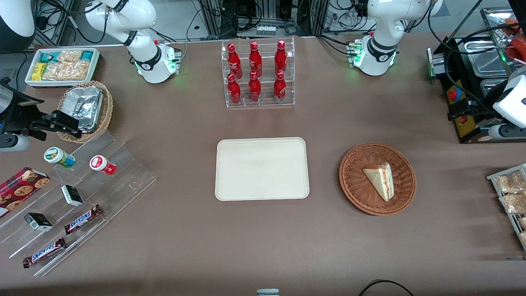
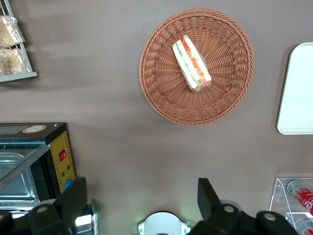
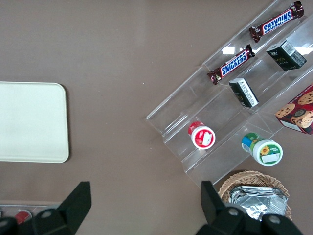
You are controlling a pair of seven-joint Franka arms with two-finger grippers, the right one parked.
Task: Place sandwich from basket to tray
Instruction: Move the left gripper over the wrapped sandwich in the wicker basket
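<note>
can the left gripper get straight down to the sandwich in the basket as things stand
Probably yes. The sandwich lies alone and wrapped in the basket, and the gripper hangs open, high above the table.

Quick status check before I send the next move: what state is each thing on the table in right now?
sandwich: lying in the basket, wrapped, untouched.
basket: on the table, holding only the sandwich.
tray: flat on the table beside the basket, nothing on it.
gripper: open, high above the table, holding nothing.
red bottles: upright in the clear rack.
foil containers: stacked in the tan basket.
</note>
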